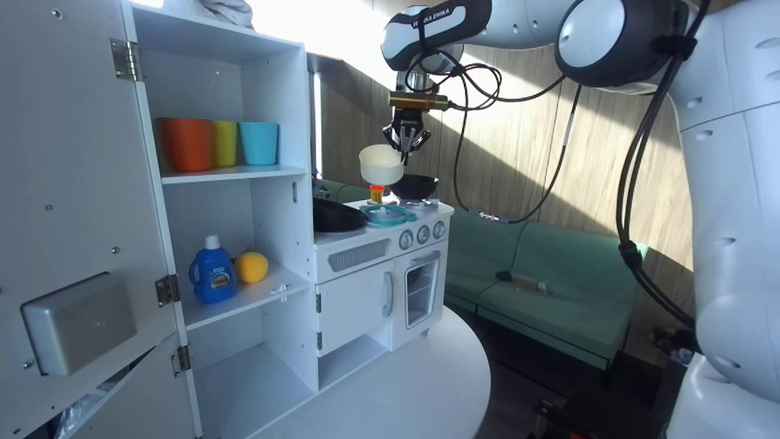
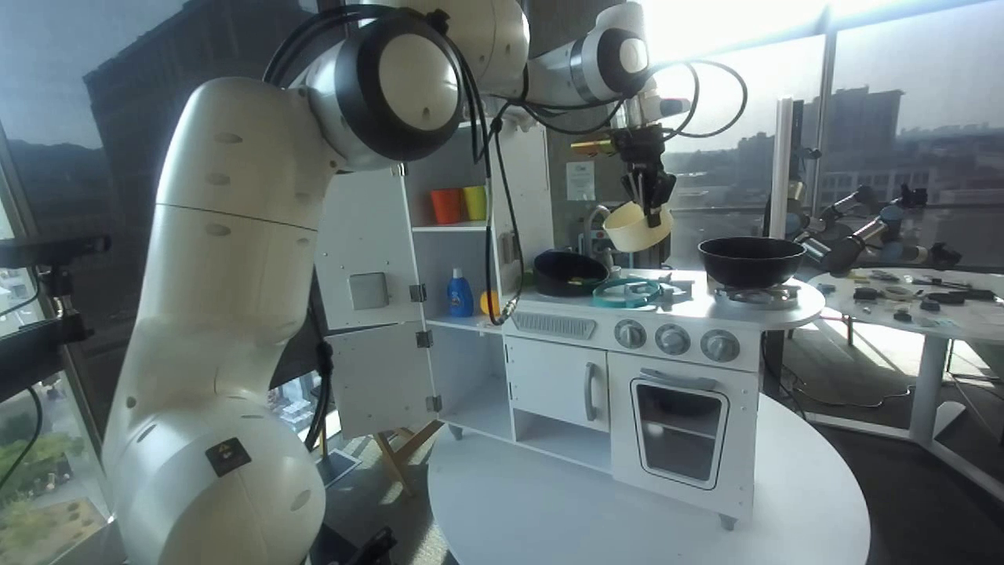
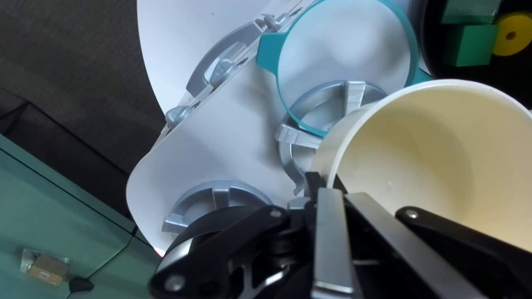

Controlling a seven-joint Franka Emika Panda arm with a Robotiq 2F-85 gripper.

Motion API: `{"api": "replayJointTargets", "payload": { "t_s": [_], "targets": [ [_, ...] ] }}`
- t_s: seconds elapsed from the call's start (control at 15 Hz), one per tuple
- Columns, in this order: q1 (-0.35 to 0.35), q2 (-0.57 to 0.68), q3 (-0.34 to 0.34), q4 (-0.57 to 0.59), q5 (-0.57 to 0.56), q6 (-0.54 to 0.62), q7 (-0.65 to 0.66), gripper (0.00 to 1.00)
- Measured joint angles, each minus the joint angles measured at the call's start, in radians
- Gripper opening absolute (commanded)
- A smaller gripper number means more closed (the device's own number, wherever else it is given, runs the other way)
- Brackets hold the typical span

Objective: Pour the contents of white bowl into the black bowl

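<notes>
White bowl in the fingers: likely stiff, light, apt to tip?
The white bowl is probably stiff: its rim looks smoothly round near the pinching fingers. Likely light, as the visible interior looks bare. It may swivel or tip under a push, since it's held at one edge only.

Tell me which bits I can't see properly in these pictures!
White bowl: right side cut off by the wrist view's edge.
Gripper: back end cut off by the wrist view's bottom edge.
Little cupboard door: shut, hiding what's behind, in both exterior views.
Blue bottle: label too small and blurry to read, in both exterior views.
White notice: print too small to read, in an exterior view.
</notes>
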Motion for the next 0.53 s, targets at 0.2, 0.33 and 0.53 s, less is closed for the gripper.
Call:
{"api": "replayJointTargets", "payload": {
  "t_s": [0.2, 0.33, 0.53],
  "targets": [
    [-0.017, 0.047, -0.004, 0.054, 0.033, -0.033, -0.015, 0.05],
    [-0.030, 0.078, -0.004, 0.088, 0.047, -0.048, -0.023, 0.05],
    [-0.043, 0.120, -0.004, 0.133, 0.068, -0.077, -0.033, 0.05]
  ]
}}
